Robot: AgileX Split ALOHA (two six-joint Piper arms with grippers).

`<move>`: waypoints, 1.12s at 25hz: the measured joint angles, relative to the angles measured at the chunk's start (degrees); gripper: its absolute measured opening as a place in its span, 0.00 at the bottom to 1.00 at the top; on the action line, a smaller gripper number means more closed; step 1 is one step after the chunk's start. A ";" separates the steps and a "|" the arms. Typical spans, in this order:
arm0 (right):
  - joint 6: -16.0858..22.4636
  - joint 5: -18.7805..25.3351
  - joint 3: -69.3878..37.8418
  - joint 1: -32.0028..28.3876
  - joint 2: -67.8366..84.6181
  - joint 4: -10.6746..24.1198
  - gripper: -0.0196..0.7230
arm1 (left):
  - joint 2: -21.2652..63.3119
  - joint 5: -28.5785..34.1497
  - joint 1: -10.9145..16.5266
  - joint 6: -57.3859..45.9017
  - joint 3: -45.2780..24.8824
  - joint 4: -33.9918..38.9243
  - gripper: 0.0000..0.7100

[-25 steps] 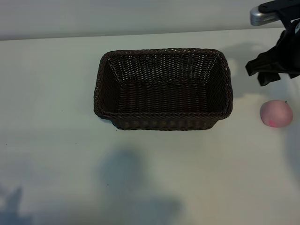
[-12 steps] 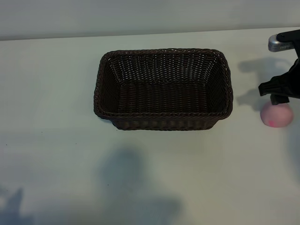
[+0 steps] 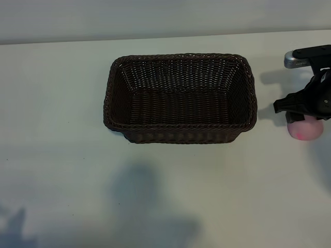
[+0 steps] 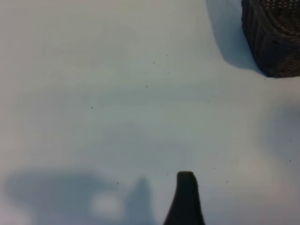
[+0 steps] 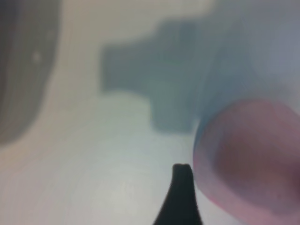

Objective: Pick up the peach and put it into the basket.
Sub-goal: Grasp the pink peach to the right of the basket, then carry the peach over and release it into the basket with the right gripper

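peach [image 3: 306, 129]: right of wicker basket [image 3: 179, 98]; light, round, likely rolls; take across its widest middle.
right gripper [image 3: 305, 111]: over peach, jaws spread, empty.

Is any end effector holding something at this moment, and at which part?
Nothing is held. The right end effector is open just over the peach, not closed on it. The left end effector is open above bare table.

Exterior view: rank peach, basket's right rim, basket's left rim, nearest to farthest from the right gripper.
1. The peach, partly under the right gripper at the table's right edge.
2. The basket's right rim, mid-table.
3. The basket's left rim, farthest.
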State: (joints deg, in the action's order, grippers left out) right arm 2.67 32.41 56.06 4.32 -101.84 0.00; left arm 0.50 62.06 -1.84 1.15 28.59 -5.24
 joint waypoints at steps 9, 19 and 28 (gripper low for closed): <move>1.01 -0.78 0.00 0.00 -4.22 1.12 0.40 | 0.00 0.02 0.00 0.00 0.00 0.00 0.83; 1.22 3.35 2.43 0.00 -3.64 1.12 0.09 | 0.00 0.02 0.00 0.00 0.00 0.00 0.83; 0.61 19.06 15.74 -0.11 3.96 0.96 0.09 | 0.00 0.02 0.00 0.00 0.00 0.00 0.83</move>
State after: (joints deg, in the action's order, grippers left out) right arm 3.28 51.47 71.80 4.21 -97.88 0.96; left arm 0.50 62.07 -1.84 1.15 28.59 -5.24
